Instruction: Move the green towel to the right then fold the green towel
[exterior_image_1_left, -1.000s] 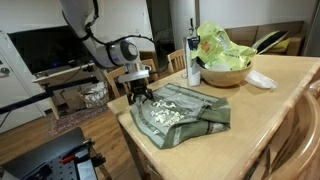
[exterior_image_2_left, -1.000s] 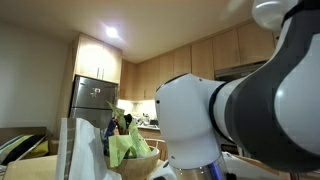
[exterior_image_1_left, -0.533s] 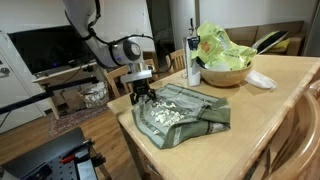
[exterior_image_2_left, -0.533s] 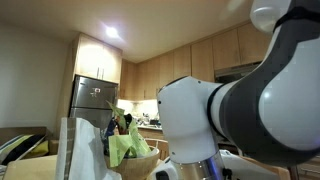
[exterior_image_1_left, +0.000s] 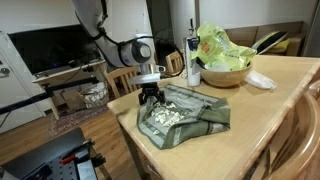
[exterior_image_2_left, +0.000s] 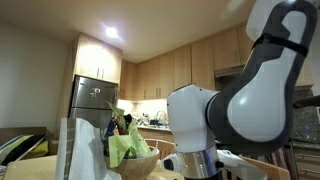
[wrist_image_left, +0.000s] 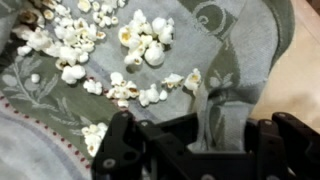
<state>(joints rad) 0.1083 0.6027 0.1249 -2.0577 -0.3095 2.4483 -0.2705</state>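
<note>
**Scene at the wooden table (exterior_image_1_left: 285, 115), both exterior views and wrist view.** The wooden bowl (exterior_image_1_left: 226, 76), heaped with crumpled green material (exterior_image_1_left: 218, 45), serves as the reference point.

(a) The green towel (exterior_image_1_left: 190, 112) lies rumpled on the tabletop in front of the bowl, toward the table's near corner. Its far edge sits just beside the bowl's base. Darker green borders frame a paler centre panel.

(b) The Franka arm (exterior_image_1_left: 118, 48) reaches in from beyond the table edge, on the side of the towel away from the bowl. Its Robotiq gripper (exterior_image_1_left: 150, 97) points downward at the towel's outer edge, well apart from the bowl.

(c) In the wrist view, the gripper (wrist_image_left: 205, 135) is closed. A raised ridge of the towel (wrist_image_left: 250, 50) is pinched between its dark fingers (wrist_image_left: 125, 150). White popcorn-like pieces (wrist_image_left: 145, 45) are scattered over the patterned panel. They lie loose on the cloth.

(d) A slim bottle (exterior_image_1_left: 193, 62) stands upright, touching or just beside the bowl on the arm's side. A crumpled white object (exterior_image_1_left: 260, 80) lies just beside the bowl on the opposite side.

(e) In an exterior view, the arm's white housing (exterior_image_2_left: 240, 105) fills the foreground. The bowl (exterior_image_2_left: 140, 166) is low in this view, beside the housing, and the towel is hidden.
</note>
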